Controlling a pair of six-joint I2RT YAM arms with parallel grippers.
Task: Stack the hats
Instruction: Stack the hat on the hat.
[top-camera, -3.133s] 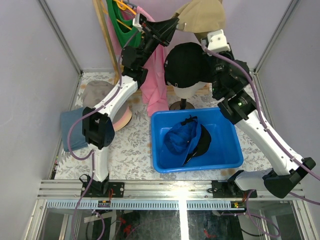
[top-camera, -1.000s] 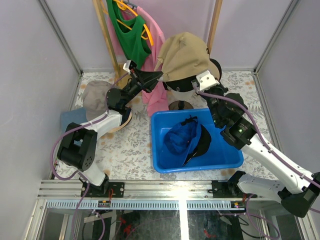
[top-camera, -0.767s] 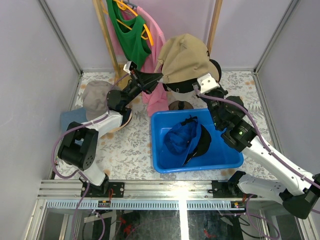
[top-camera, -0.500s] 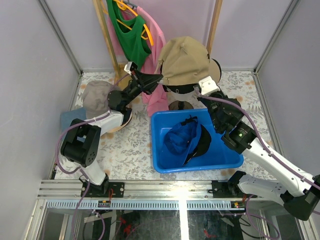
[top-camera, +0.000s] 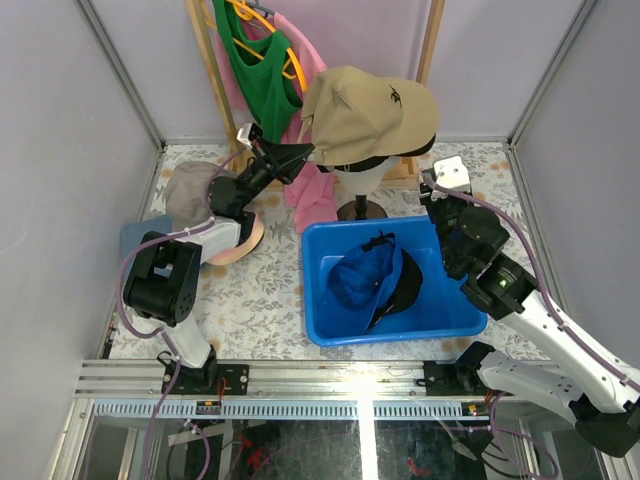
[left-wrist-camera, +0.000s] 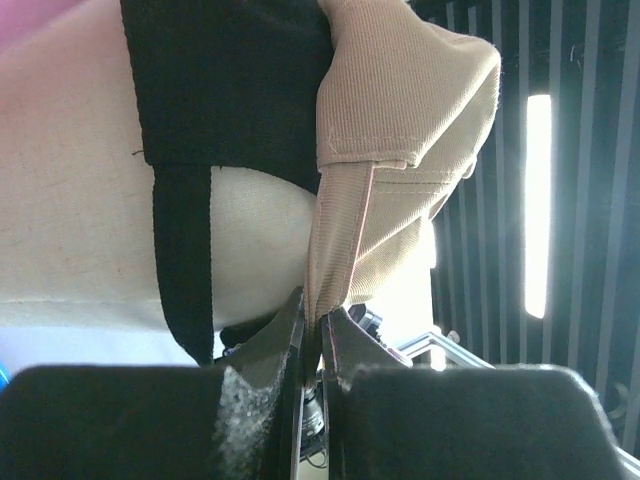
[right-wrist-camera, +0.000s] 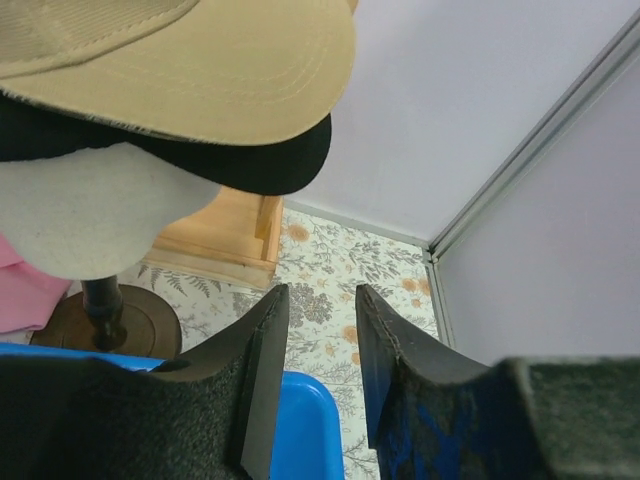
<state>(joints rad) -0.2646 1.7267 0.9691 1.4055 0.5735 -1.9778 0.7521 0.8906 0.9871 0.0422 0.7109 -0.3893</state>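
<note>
The khaki cap (top-camera: 365, 115) sat on top of the black cap (right-wrist-camera: 250, 150), both on the mannequin head (top-camera: 358, 182) at the far middle of the tabletop (top-camera: 260, 300). The left pincer (left-wrist-camera: 312, 330) was pressed together on the khaki cap's edge, pinching the fabric. The right pincer (right-wrist-camera: 320, 295) stood spread and empty just right of the head, below both brims. A blue cap (top-camera: 352, 280) lay in the blue bin (top-camera: 320, 240); a grey cap lay far left.
</note>
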